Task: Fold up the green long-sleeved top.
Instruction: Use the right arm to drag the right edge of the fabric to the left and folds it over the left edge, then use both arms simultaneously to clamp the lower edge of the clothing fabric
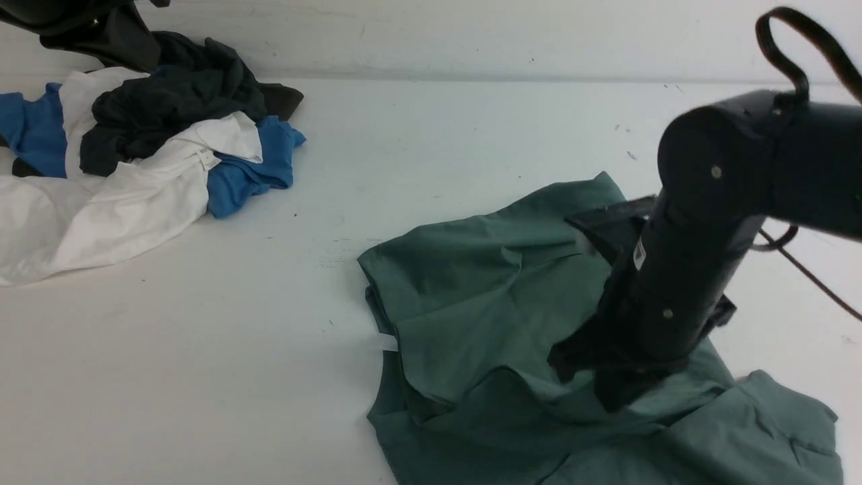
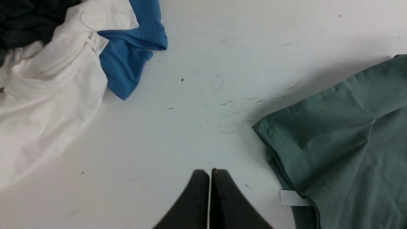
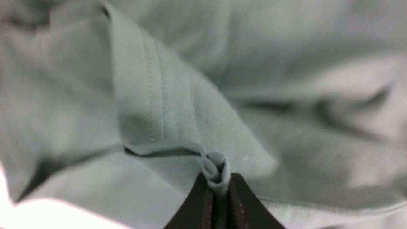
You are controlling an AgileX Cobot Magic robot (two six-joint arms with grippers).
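The green long-sleeved top (image 1: 485,316) lies crumpled on the white table at the front right; its logo is hidden. A small white tag (image 1: 387,343) sticks out at its left edge. My right gripper (image 1: 616,394) is raised above the top and shut on a bunched hem of it (image 3: 216,171). In the left wrist view the top (image 2: 343,143) fills the right side, with the white tag (image 2: 291,197). My left gripper (image 2: 210,173) is shut and empty over bare table, left of the top. The left gripper shows at the top left of the front view.
A pile of other clothes sits at the back left: a white garment (image 1: 114,202), a blue garment (image 1: 249,172) and a dark grey-black garment (image 1: 168,101). The white table (image 1: 438,135) meets a wall at the back. A black cable (image 1: 808,269) hangs by the right arm.
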